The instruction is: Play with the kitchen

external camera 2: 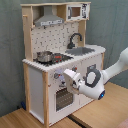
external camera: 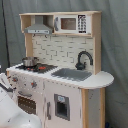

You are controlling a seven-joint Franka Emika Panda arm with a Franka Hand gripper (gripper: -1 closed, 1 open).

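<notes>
Two outside cameras, one toy kitchen seen from opposite front corners.

The first exterior view stands close at about 5 o'clock of the kitchen (external camera: 60,70), sink end nearest; the second exterior view sits farther back near 7 o'clock, stove end nearest. Both share the kitchen (external camera 2: 62,60) front, counter and the arm (external camera 2: 107,75).

Behind the set we find a grey curtain (external camera: 114,45) hanging in soft vertical folds; in the second exterior view this backdrop (external camera 2: 112,25) reads grey-green and fills the frame's upper half. The support surface is a light wooden tabletop (external camera 2: 107,112) (a dark seam divides it into panels). Lighting is even and diffuse, without hard shadows.
</notes>
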